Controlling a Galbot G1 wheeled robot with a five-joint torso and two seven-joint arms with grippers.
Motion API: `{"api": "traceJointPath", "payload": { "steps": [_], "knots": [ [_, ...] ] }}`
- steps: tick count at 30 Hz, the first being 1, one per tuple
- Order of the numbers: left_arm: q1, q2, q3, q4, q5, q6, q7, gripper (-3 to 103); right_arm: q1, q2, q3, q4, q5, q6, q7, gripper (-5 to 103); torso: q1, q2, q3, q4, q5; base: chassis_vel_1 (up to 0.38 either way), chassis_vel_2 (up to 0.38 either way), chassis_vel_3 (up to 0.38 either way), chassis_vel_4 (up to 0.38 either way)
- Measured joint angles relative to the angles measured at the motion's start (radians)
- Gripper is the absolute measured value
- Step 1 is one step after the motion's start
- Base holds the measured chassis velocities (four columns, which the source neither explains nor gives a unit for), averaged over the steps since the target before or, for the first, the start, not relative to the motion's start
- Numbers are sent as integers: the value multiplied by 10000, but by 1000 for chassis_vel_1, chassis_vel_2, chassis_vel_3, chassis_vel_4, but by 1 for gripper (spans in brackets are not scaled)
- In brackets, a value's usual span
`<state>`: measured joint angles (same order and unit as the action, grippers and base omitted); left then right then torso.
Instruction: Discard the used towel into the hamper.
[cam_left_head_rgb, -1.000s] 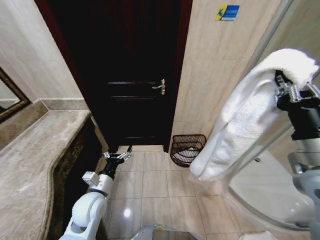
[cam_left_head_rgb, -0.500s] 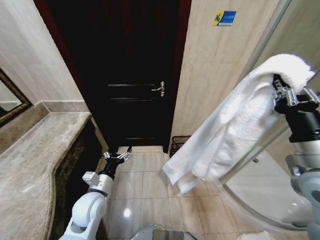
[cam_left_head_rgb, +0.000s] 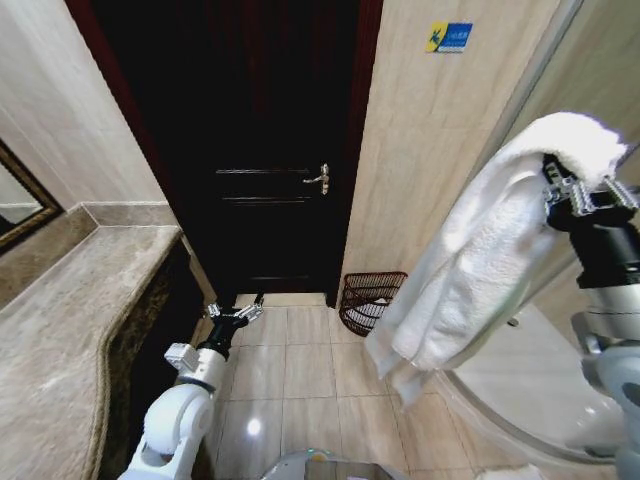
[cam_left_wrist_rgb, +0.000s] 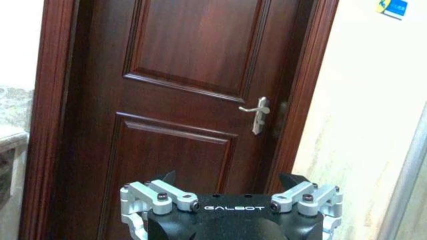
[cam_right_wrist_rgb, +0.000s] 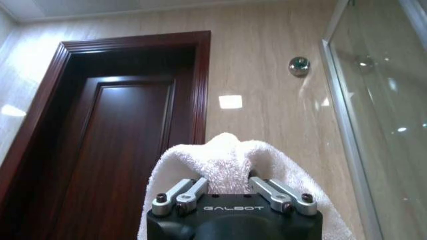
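A white towel (cam_left_head_rgb: 480, 270) hangs long from my right gripper (cam_left_head_rgb: 583, 190), which is held high at the right and is shut on the cloth's top fold. The right wrist view shows the towel (cam_right_wrist_rgb: 227, 160) bunched between the fingers (cam_right_wrist_rgb: 180, 194). On the floor by the door stands the hamper (cam_left_head_rgb: 372, 300), a dark wire basket with something pale inside. The towel's lower end hangs in front of its right side, well above the floor. My left gripper (cam_left_head_rgb: 235, 312) is low beside the counter and open, its fingers (cam_left_wrist_rgb: 160, 192) spread with nothing between them.
A dark wooden door (cam_left_head_rgb: 260, 150) with a lever handle (cam_left_head_rgb: 320, 177) is shut straight ahead. A marble counter (cam_left_head_rgb: 70, 330) runs along the left. At the right, curved shower glass (cam_left_head_rgb: 530, 390) stands close to the right arm. Tiled floor (cam_left_head_rgb: 300, 370) lies open between them.
The hanging towel swung left, covering most of the hamper half a second ago, and has swung back right, so the hamper shows again. The left arm has not moved.
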<state>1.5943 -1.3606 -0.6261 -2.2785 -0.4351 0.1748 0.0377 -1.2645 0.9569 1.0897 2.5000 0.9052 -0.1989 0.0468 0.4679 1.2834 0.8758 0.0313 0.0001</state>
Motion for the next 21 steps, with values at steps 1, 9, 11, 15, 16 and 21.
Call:
{"api": "traceJointPath", "payload": {
  "steps": [1,9,11,15,16,21],
  "knots": [
    [0,0,0,0,0,0,0,100,-24,-2,17,0,21,3,5,14,-1,-4,-1,0,-3,-170,167,154,-181],
    [-3,0,0,0,0,0,0,100,-32,-108,147,-1,194,62,135,14,-3,-19,-7,-2,-5,-212,201,216,-204],
    [0,0,0,0,0,0,0,100,-15,-144,169,-1,220,80,187,14,-7,-18,-11,-1,1,-253,258,274,-258],
    [-3,1,0,0,0,0,0,100,61,-314,232,0,327,159,404,14,-7,-24,-11,-1,-9,-271,289,278,-271],
    [-3,0,0,0,0,0,0,100,112,-383,250,0,331,182,414,14,-5,-28,-11,0,-1,-252,272,288,-267],
    [-7,0,0,0,0,0,0,100,430,-670,213,-3,356,265,352,14,4,-36,-7,10,-1,-202,204,187,-131]
  ]
}}
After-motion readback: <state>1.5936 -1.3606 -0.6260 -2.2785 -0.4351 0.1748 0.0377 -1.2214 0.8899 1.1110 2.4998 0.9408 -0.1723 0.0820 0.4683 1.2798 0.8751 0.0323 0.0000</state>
